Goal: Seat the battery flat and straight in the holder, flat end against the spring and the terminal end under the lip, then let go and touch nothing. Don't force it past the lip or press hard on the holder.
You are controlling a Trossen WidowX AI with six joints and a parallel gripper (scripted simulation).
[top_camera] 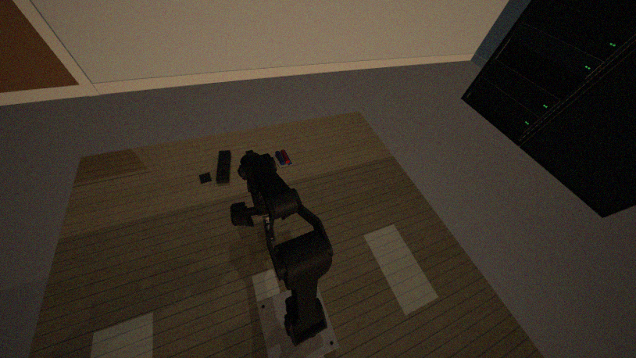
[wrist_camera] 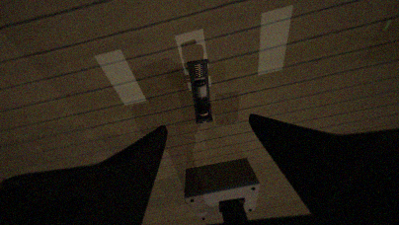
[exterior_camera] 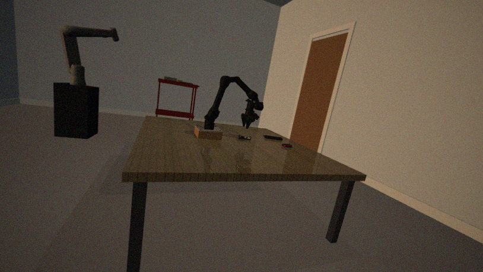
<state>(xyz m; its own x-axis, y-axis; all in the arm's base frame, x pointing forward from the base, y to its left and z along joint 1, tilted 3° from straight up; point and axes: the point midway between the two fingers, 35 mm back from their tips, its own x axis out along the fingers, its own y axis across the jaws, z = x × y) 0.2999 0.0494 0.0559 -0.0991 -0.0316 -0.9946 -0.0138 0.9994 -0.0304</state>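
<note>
The dark holder point(wrist_camera: 199, 62) point(exterior_camera: 241, 138) lies on the table, with its spring point(wrist_camera: 198, 70) at the far end in the wrist view. The battery point(wrist_camera: 201, 90) lies lengthwise in it, roughly in line with it, its pale band facing up. Whether it is fully flat, touches the spring, or has its terminal end under the lip is too dark and small to tell. My gripper point(wrist_camera: 207, 123) point(exterior_camera: 245, 126) is wide open and empty, raised above the holder and touching neither it nor the battery. In the top view the arm hides most of the holder.
A long black block point(top_camera: 223, 166) point(exterior_camera: 272, 137) and a small dark square point(top_camera: 205, 177) lie towards the table's back edge. A blue and a red cylinder point(top_camera: 286, 156) point(exterior_camera: 286, 145) lie side by side there. The arm's base box point(exterior_camera: 208, 134) point(wrist_camera: 219, 178) stands in front of the holder.
</note>
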